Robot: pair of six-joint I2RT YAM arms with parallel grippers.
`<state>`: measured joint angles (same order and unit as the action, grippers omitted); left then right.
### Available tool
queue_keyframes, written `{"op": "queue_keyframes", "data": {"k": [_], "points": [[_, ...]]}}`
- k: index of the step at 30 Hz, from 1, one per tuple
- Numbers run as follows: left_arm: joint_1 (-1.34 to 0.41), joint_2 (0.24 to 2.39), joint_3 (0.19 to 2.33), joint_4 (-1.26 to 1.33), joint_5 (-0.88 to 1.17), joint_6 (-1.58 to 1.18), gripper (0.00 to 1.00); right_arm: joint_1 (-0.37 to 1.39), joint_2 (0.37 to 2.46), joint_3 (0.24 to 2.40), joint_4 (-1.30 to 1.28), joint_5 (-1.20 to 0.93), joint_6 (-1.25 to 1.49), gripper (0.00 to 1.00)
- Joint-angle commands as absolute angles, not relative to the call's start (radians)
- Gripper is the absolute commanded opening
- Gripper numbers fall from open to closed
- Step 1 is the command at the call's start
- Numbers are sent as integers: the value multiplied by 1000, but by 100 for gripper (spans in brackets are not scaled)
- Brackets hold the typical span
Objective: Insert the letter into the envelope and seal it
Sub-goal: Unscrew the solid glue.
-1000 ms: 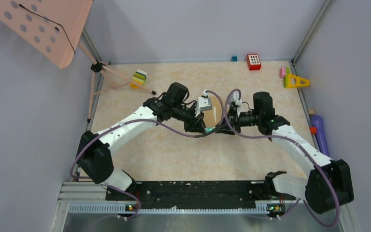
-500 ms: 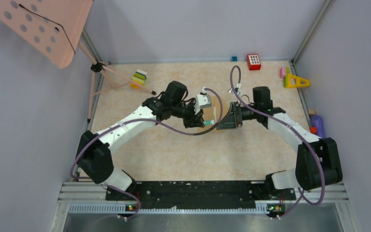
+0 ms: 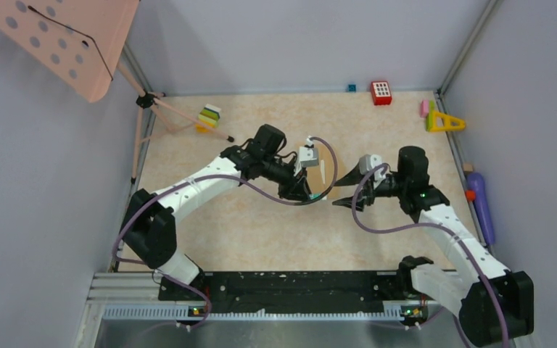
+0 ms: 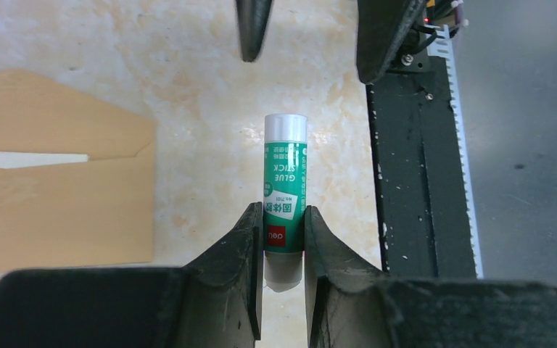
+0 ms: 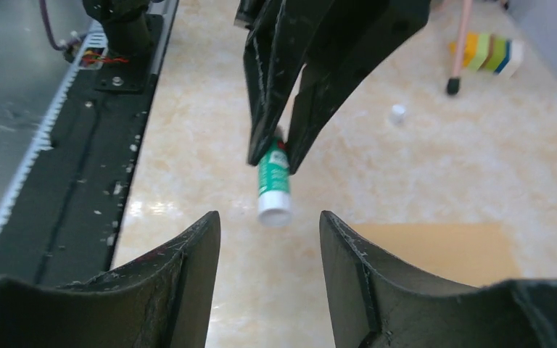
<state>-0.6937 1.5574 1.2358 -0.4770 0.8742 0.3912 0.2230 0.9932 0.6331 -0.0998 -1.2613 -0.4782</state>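
We see the left jaws clenched on a green plastic glue stick (image 4: 285, 181) with a white cap (image 4: 285, 127), held off the beige marbled worktop (image 4: 188, 72). Right jaws released, empty, tips facing that cap. Tan-brown kraft paper envelope (image 4: 58, 210) lies flat on the worktop beside the stick, pointed flap open, not touching it.

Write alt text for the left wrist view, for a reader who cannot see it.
The left pincer grips a green glue stick, its white end pointing away, over a beige table. A tan envelope with a pale strip across it lies flat at left. The right pincer shows at the top, open and clear of the stick.
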Motion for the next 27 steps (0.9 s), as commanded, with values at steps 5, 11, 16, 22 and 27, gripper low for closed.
{"op": "queue_keyframes", "data": {"k": [5, 11, 16, 22, 27], "points": [[-693, 1612, 1268, -496, 999, 382, 0, 247, 979, 607, -130, -1331, -953, 49], [-692, 1618, 1275, -499, 1008, 377, 0, 284, 982, 588, -132, -1290, -985, 47], [-692, 1614, 1276, -496, 1008, 374, 0, 336, 985, 582, -129, -1240, -999, 47], [-692, 1605, 1271, -495, 1002, 377, 0, 350, 983, 575, -140, -1199, -1010, 44], [-693, 1596, 1269, -496, 993, 382, 0, 350, 978, 571, -150, -1181, -1025, 39]]}}
